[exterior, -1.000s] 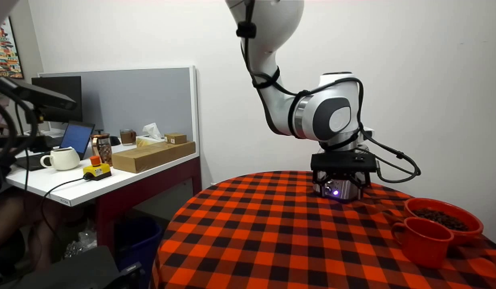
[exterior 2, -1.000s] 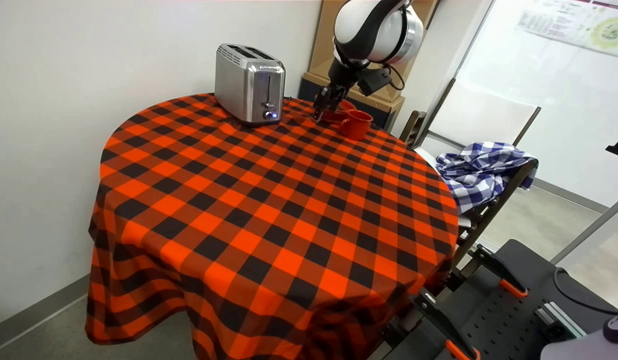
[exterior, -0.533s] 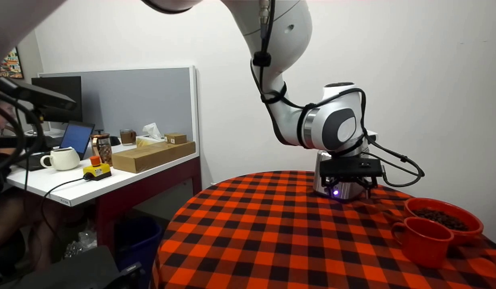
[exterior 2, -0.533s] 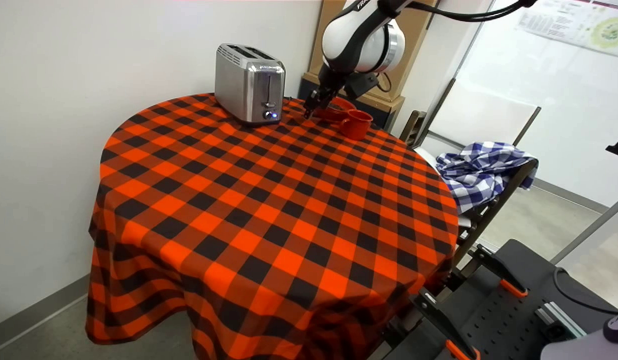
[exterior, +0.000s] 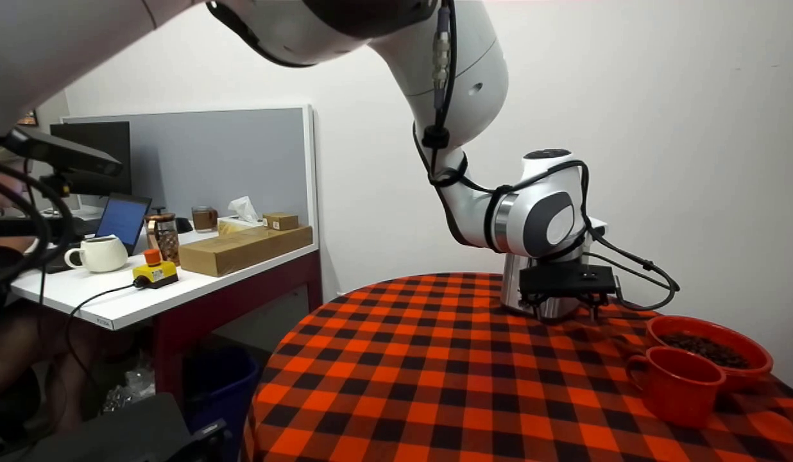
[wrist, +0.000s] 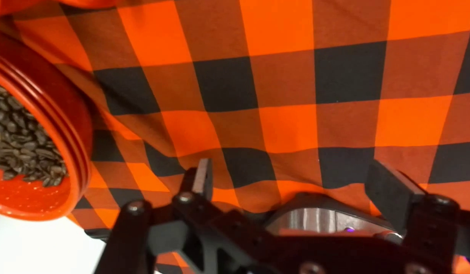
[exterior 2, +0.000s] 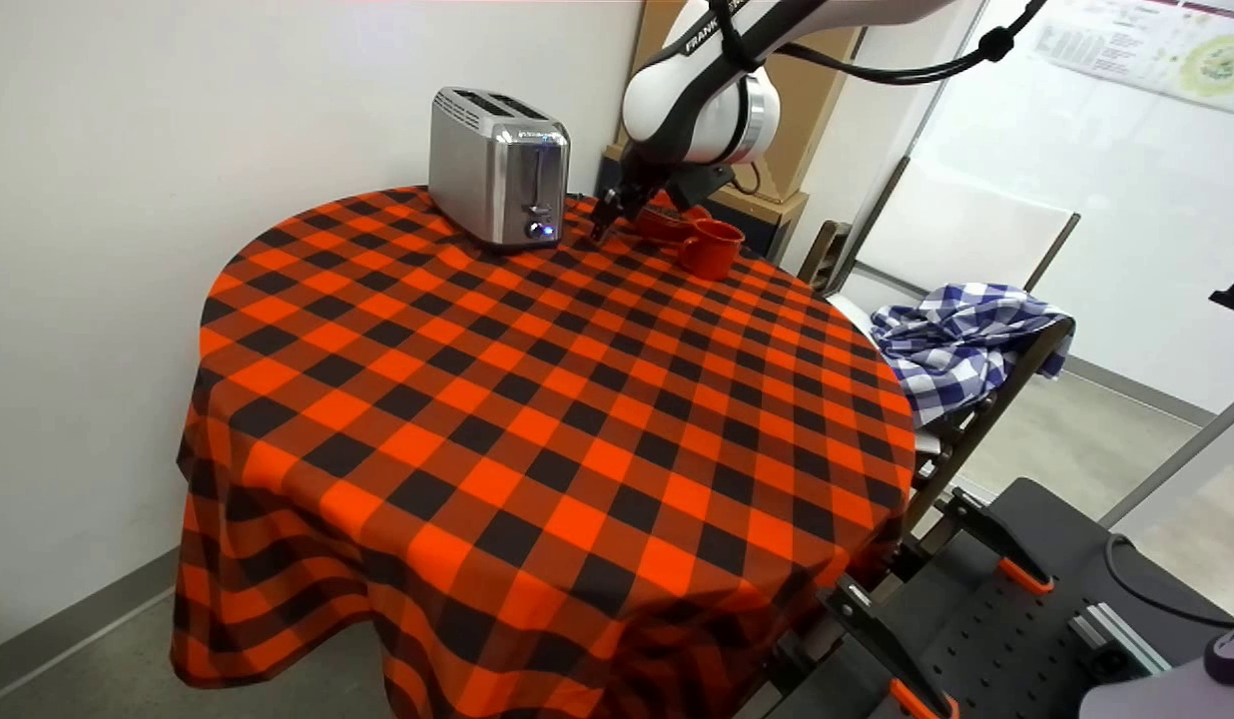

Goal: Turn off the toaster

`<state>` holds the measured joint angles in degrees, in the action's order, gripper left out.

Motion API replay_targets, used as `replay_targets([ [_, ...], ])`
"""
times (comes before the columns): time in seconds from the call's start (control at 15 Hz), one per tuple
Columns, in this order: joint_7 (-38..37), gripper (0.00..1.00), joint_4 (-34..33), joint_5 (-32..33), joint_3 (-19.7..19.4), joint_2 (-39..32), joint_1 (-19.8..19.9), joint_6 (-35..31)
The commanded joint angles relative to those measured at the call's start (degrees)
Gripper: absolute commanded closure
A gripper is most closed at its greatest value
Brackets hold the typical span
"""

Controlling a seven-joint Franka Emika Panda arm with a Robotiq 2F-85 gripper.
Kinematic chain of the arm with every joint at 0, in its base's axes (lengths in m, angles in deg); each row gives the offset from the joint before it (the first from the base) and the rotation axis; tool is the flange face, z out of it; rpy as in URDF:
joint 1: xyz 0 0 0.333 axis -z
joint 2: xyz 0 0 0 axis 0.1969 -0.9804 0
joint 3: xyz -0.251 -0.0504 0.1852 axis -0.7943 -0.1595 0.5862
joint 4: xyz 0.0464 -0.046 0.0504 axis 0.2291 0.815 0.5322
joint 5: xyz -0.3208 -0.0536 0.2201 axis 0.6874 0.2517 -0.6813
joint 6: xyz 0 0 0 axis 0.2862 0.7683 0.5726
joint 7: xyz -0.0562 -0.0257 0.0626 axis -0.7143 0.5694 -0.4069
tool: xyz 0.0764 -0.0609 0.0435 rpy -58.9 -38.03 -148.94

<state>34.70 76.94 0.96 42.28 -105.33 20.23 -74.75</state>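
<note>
A: Since a second ago your pincer [wrist: 292, 179] has shifted: in an exterior view the gap between it and the toaster [exterior 2: 497, 170] looks narrower, while the toaster itself sits unmoved on the tablecloth [exterior 2: 517, 419].

B: Are you touching it?

A: Not yet; checked tablecloth shows between you and the toaster. Your fingers [wrist: 389, 196] stand wide apart, holding nothing.

B: Then which way does it lie from you?

A: Its long axis runs back from the end with the lever [exterior 2: 539, 211], knob [exterior 2: 533, 230] and lit light [exterior 2: 548, 230]. Your pincer hangs near that control end, the line between your fingers roughly crosswise to the toaster's length.

B: But you're off-centre. You hang toward the side of the toaster where the red bowl [wrist: 69, 110] stands, so the light lies closer to your finger farther from the bowl.

A: Then you probably want a sideways shift toward the toaster's middle before reaching for its face. You can't tell from here which control switches it off, though the lever seems to sit low.
</note>
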Motion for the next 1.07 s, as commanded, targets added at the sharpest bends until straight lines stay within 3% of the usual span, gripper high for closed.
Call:
replay_targets([
  [0.0,-2.43,0.00,-5.57,1.20,0.03,-3.95,-0.50,-0.51],
  [1.0,-9.94,0.00,-14.65,0.30,-0.66,-10.39,-2.06,-1.18],
])
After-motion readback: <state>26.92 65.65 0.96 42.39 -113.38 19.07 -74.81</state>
